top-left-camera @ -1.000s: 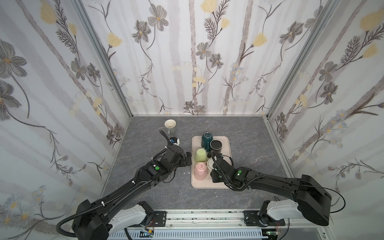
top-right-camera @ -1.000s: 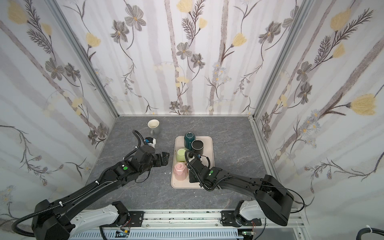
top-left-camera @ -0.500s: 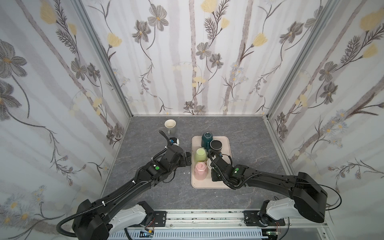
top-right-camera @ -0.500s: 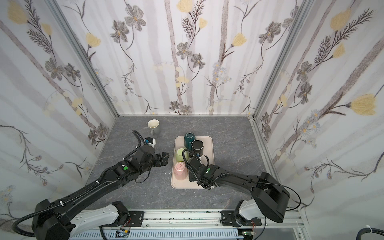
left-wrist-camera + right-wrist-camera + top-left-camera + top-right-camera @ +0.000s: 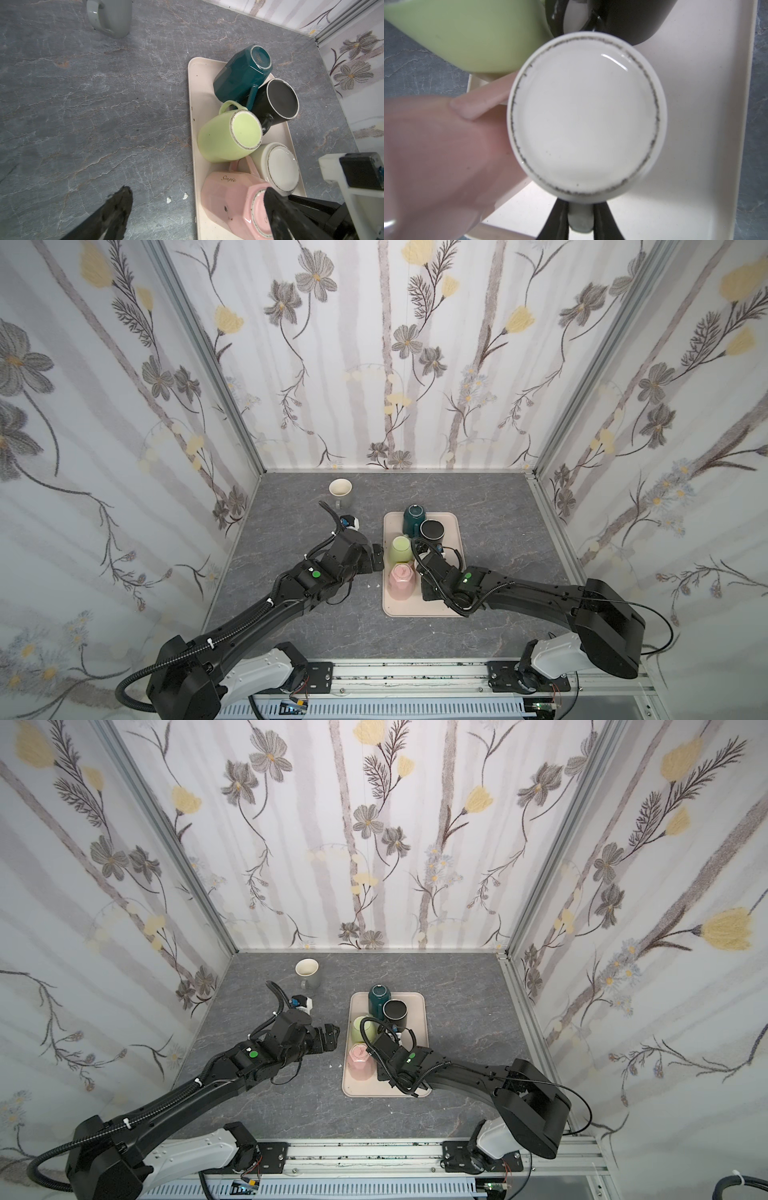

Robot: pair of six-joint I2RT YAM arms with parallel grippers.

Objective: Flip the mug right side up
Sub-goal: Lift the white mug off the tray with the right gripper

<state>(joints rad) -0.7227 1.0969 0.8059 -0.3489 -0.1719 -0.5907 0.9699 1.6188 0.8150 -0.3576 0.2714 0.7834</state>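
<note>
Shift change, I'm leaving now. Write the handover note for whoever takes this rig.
Left gripper: open, empty, at the left edge of the tray.
Right gripper: jaws closed on the handle of the white mug, which stands base up on the tray.
Also base up on the tray: teal mug, black mug, green mug, pink mug.
Upright on the table, off the tray: grey mug.
Done: handle gripped.
Left: lift the white mug, turn it mouth up, set it down.
</note>
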